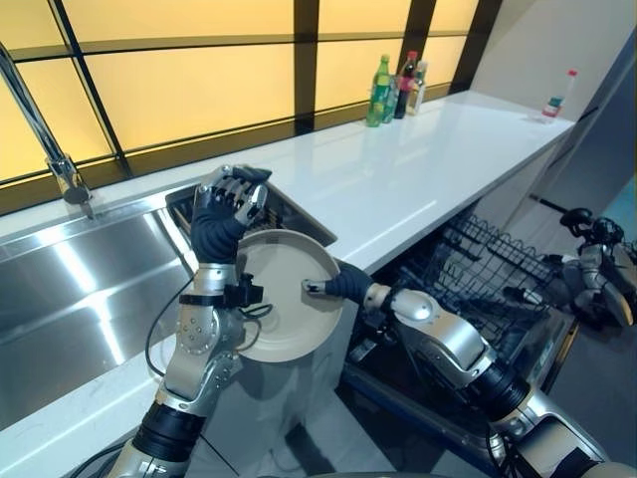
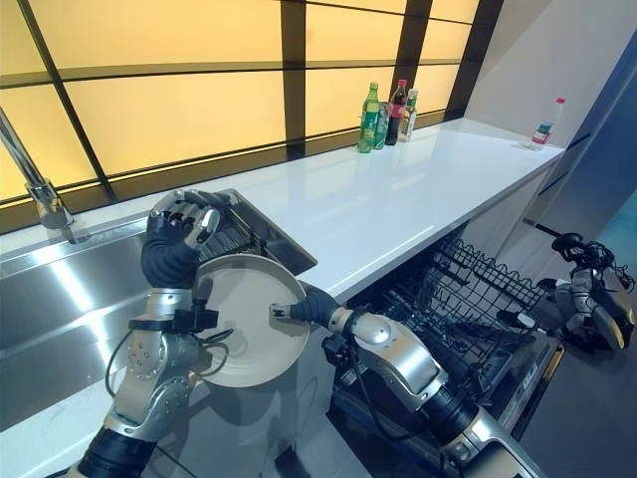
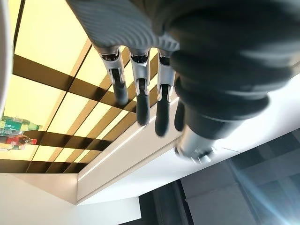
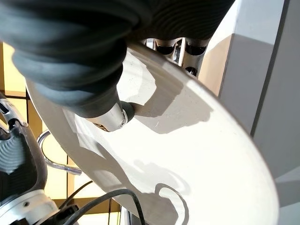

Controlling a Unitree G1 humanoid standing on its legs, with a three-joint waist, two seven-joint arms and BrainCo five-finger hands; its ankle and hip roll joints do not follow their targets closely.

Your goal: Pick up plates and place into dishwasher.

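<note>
Right wrist view: right robot hand [image 4: 108,115] pinches plate [image 4: 187,154].

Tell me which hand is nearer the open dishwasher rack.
Right. The right hand, pinching the plate rim, sits just beside the dishwasher rack; the left hand is raised farther away, over the sink edge.
</note>
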